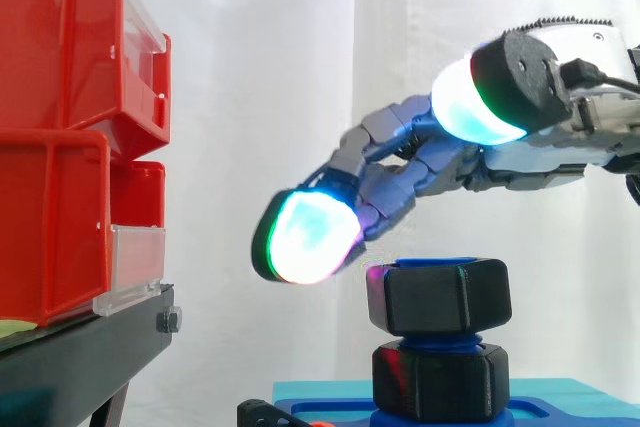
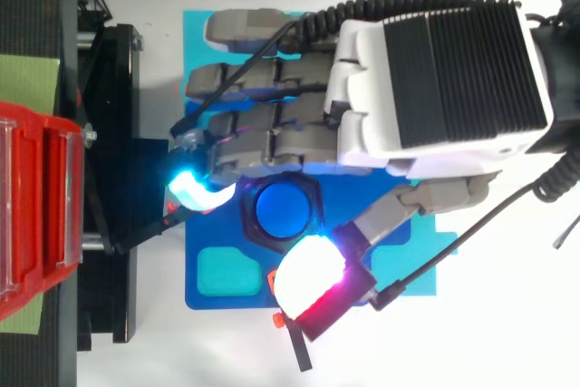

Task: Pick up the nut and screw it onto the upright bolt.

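Nut [image 1: 438,297] sits round the top of the upright blue bolt [image 2: 283,208], on a blue base plate [image 1: 570,412] over the white counter [image 2: 507,314]. My hand [image 2: 381,97] hovers just above it, fingers loosely spread, thumb apart, gripping nothing. Red bins [image 1: 60,147] on a black stand [image 1: 80,357] are at the left, with a white curtain [image 1: 300,67] behind.

The hand [image 1: 530,162] comes in from the right edge of the side view. Its fingers [image 1: 385,132] stretch leftward and slope down toward the frame's centre, gently bent rather than curled. The thumb [image 2: 313,278] stands apart at lower centre of the top view. The hand seems to grip nothing.
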Robot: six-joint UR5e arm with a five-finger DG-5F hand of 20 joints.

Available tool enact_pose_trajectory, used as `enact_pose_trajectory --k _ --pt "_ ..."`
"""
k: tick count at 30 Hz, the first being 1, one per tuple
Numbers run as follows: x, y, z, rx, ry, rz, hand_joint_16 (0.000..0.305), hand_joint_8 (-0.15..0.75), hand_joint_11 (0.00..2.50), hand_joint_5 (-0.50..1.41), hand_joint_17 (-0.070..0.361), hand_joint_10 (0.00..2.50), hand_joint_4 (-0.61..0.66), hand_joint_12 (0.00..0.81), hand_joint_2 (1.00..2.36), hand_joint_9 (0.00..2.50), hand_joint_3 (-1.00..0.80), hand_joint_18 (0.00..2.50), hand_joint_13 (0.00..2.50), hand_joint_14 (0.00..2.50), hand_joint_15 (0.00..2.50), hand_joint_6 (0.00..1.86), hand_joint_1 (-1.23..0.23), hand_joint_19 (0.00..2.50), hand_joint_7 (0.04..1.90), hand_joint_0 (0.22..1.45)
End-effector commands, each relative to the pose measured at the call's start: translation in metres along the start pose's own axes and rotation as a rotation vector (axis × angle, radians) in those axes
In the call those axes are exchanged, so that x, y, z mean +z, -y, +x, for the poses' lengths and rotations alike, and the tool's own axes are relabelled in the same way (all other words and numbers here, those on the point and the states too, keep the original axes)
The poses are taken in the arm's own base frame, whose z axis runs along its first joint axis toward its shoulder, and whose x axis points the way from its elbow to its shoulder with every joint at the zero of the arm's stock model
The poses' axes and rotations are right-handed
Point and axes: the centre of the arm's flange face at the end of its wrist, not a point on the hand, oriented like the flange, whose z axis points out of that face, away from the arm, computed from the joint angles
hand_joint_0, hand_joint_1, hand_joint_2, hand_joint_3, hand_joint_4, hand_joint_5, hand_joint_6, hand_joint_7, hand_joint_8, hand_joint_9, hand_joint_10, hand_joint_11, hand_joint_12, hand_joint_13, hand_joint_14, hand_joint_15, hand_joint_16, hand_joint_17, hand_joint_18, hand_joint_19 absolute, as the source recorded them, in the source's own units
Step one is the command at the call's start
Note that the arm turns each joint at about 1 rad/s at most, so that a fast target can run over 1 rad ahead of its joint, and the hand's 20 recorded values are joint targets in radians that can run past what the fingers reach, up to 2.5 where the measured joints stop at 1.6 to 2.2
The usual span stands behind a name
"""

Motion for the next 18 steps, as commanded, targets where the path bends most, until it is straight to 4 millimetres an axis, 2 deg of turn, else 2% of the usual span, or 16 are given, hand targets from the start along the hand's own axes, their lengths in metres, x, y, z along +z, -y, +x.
enact_pose_trajectory --k 1,18 --pt "0.0029 -0.0046 0.002 0.006 0.016 -0.007 0.041 0.219 0.0 -0.16 0.093 0.0 0.12 0.312 1.0 0.52 -0.5 0.0 0.26 0.0 0.0 0.5 -0.06 0.0 0.58 0.47" --pt "0.0021 -0.0099 0.0066 0.014 -0.01 -0.004 0.042 0.25 0.0 -0.15 0.094 0.0 0.15 0.326 1.0 0.52 -0.5 0.0 0.32 0.0 0.0 0.5 -0.08 0.0 0.68 0.48"
